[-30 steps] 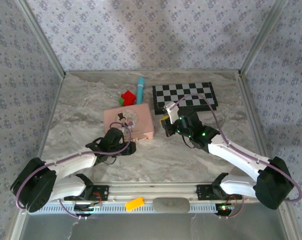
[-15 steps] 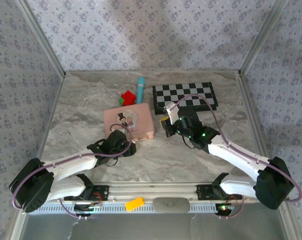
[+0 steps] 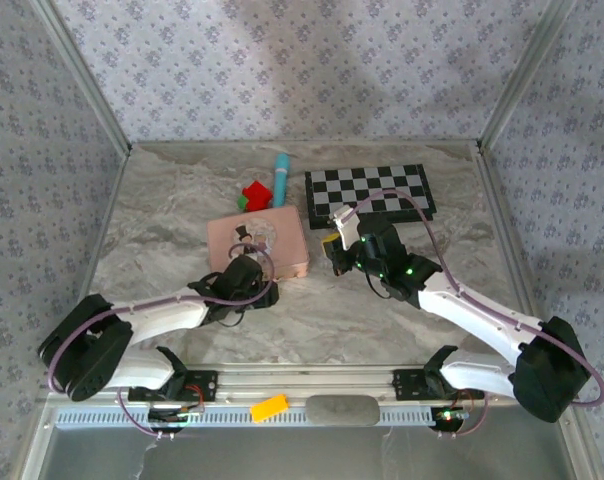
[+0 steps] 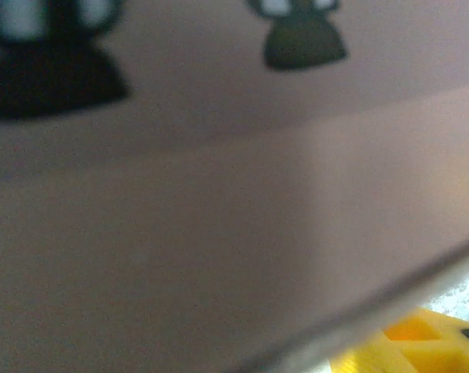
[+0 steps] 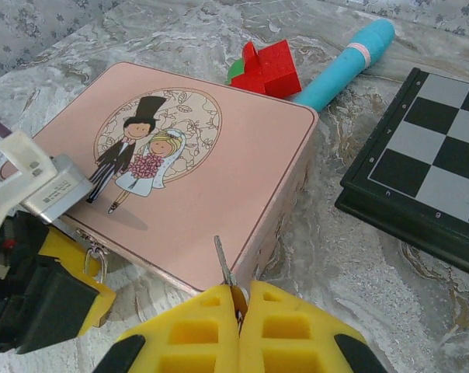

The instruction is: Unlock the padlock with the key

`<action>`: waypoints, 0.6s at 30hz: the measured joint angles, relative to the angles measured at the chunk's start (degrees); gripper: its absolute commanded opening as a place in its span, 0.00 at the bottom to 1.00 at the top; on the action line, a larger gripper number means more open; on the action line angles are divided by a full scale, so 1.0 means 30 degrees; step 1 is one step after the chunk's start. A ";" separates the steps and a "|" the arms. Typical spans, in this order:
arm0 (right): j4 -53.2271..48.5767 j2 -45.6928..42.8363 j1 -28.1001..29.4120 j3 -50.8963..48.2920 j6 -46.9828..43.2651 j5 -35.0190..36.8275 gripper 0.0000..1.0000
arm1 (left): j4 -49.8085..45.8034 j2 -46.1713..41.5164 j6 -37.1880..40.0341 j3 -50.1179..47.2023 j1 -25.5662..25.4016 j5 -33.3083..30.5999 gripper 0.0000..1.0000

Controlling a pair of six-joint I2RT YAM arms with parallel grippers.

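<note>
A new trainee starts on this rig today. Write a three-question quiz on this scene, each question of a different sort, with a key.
1. True or false: the right fingers are shut on the key.
2. Fill in: the picture on the pink box shows a bride and a ___.
3. Which thing lies between the red block and the chessboard? A) the pink box B) the teal pen C) the key

Key: 1 true; 2 groom; 3 B.
</note>
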 measured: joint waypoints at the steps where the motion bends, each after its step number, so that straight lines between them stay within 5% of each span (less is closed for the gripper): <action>1: 0.0000 -0.0007 0.0000 0.0000 0.0000 0.0000 0.00 | 0.0087 0.0321 -0.0029 0.0138 0.0000 0.0087 0.45; 6: 0.0000 -0.0182 0.0000 -0.0066 0.0000 0.0073 0.00 | 0.0379 0.1384 -0.0211 0.0736 0.0036 0.0306 0.25; 18: 0.0699 -0.0372 -0.0364 -0.1348 0.1035 0.0131 0.00 | 0.0576 0.0299 -0.1486 0.0328 0.0015 0.0466 0.01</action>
